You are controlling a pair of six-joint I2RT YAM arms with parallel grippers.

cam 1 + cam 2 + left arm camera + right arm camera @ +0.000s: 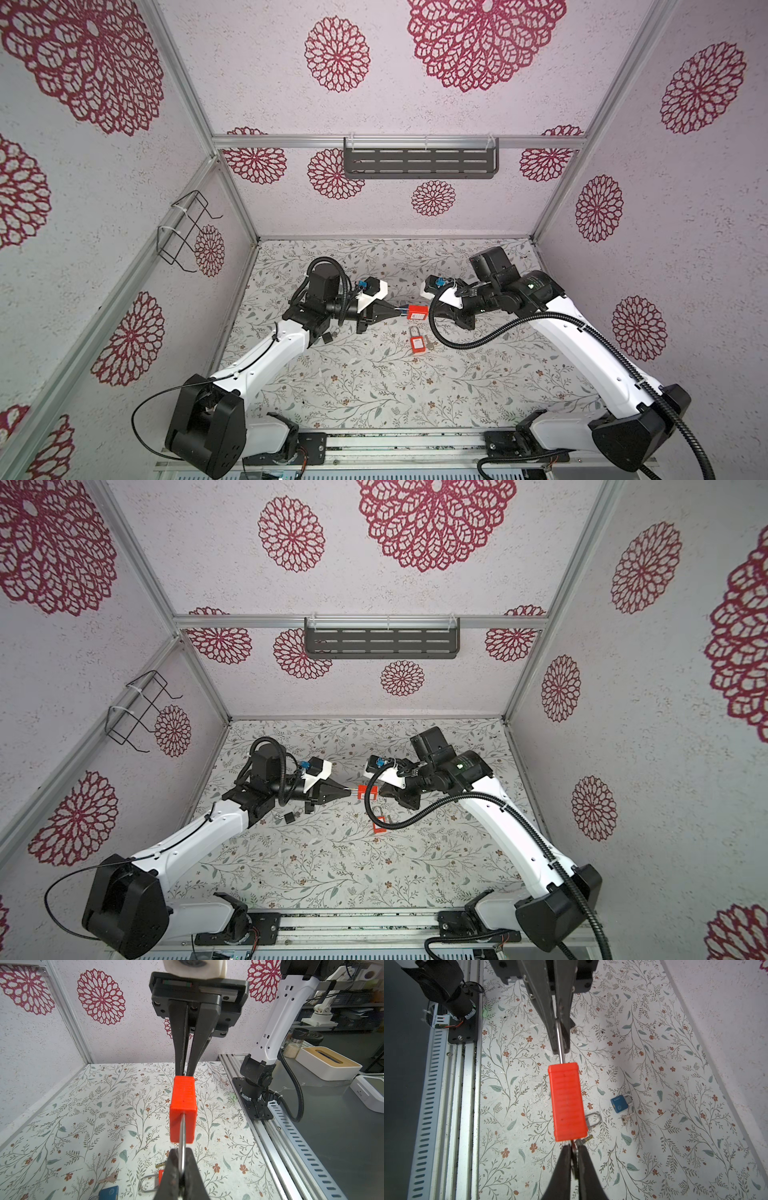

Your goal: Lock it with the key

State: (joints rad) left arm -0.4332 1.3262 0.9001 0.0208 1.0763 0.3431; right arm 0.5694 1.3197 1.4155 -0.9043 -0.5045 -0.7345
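A red padlock [417,312] hangs above the table between both grippers, lying level, as both top views show [367,792]. My left gripper [182,1152] is shut on its steel shackle [182,1136]. At the lock's opposite end my right gripper [573,1148] is shut on a thin metal key [574,1145], which sits against the lock's base. The red padlock [568,1101] fills the middle of the right wrist view, with the left gripper [560,1051] beyond it. The key's blade is hidden.
A second red padlock [417,341] lies on the floral table just below, with a key [429,343] beside it. A blue padlock [620,1102] and its key [626,1118] lie near the left arm. An aluminium rail [291,1147] borders the table's front.
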